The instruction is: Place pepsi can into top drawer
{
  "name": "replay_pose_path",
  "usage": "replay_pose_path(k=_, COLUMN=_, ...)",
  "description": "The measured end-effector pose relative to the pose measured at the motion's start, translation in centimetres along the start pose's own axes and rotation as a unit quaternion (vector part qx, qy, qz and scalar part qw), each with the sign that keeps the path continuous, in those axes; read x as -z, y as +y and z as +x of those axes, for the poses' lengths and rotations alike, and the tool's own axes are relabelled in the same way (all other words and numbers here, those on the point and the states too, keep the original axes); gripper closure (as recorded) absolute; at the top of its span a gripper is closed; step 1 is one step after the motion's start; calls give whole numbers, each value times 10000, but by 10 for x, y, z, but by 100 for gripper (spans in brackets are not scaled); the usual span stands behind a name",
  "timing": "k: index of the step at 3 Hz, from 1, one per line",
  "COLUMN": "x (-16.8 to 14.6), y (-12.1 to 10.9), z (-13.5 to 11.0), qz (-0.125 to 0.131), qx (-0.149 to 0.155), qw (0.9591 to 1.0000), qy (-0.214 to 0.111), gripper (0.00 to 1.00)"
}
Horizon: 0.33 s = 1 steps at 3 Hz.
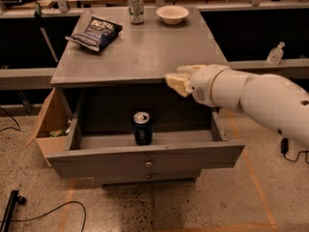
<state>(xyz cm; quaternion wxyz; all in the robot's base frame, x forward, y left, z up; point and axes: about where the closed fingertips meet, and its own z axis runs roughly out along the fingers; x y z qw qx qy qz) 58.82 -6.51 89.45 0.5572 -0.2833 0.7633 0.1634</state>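
Down below the gripper point(177, 81) and well apart from it, the pepsi can point(142, 128) stands upright inside the open top drawer point(145, 154), just behind its front wall. The gripper's up by the cabinet top point(145, 52) front edge, holding nothing, and I can't tell how wide its jaws are. Risk imo: a rough shove on the drawer tips the can, or the arm point(260, 100) clips that edge.

One gripper point(176, 82) is hovering at the cabinet point(145, 52) edge. Two cans are standing: the pepsi can point(142, 128) below it in the top drawer point(145, 154), a pale can point(136, 7) beyond. One bowl point(172, 14) and one chip bag point(95, 32) are sitting beyond.
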Motion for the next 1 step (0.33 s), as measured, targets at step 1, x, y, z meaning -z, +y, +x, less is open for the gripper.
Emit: replay_pose_path(k=1, x=-1, y=1, z=0, qz=-14, qx=-3, qw=10000, qy=3, gripper=60)
